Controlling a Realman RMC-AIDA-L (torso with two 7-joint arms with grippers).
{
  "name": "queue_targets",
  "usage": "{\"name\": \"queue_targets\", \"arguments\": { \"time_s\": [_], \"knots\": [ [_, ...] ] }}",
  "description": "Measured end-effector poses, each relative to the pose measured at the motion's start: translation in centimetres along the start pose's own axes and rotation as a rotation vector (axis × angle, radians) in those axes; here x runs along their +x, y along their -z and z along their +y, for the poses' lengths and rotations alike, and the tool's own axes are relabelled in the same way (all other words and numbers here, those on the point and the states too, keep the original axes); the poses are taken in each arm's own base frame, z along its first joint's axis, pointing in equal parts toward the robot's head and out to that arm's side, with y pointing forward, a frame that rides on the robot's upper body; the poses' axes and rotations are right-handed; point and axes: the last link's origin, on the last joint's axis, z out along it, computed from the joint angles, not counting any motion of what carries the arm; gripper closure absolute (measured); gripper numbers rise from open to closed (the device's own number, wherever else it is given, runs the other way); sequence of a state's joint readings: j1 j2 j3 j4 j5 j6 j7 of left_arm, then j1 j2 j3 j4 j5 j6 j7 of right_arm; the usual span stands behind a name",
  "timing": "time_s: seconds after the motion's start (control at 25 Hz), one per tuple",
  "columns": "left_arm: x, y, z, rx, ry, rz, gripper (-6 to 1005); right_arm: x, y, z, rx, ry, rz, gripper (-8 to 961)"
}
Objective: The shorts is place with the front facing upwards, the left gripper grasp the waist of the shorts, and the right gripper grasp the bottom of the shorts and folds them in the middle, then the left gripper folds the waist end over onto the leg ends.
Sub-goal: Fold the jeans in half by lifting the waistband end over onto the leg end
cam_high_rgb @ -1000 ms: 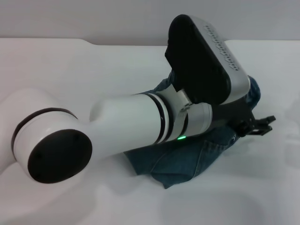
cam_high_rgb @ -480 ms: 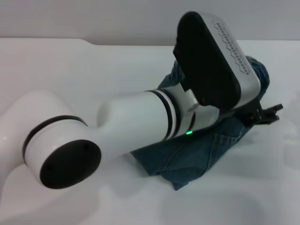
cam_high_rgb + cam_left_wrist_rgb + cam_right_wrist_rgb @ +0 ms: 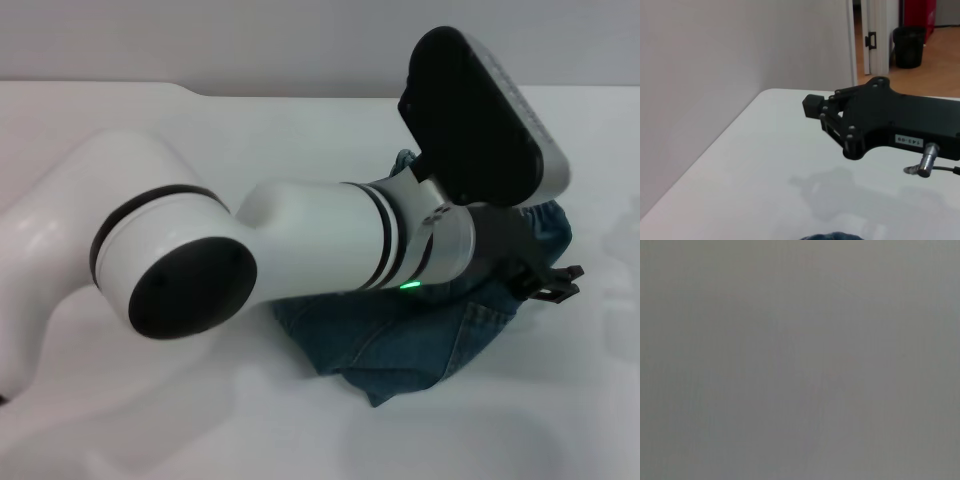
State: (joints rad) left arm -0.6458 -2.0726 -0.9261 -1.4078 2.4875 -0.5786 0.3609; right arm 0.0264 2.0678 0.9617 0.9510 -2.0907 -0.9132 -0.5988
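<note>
The shorts [image 3: 400, 340] lie bunched and folded on the white table [image 3: 250, 130], directly beneath and behind the left tool [image 3: 560, 283], which hangs just past their far edge; its fingers are open and hold nothing. The right tool is out of the head view

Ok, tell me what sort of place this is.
Probably an indoor lab or office room: a plain white table against a bare wall, and a doorway showing a wood floor and a black bin.
</note>
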Motion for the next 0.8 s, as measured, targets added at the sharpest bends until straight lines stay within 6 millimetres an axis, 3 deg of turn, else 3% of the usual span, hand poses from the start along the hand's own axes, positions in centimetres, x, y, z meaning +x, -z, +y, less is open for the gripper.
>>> {"name": "queue_targets", "arguments": {
  "time_s": [0.28, 0.8],
  "knots": [
    [0.9, 0.0, -0.4, -0.026, -0.04, -0.07, 148, 0.0, 0.0, 0.0, -0.002, 0.001, 0.001, 954],
    [2.6, -0.2, -0.5, 0.005, -0.151, -0.038, 147, -0.1, -0.1, 0.2, -0.013, 0.01, -0.007, 955]
  ]
}}
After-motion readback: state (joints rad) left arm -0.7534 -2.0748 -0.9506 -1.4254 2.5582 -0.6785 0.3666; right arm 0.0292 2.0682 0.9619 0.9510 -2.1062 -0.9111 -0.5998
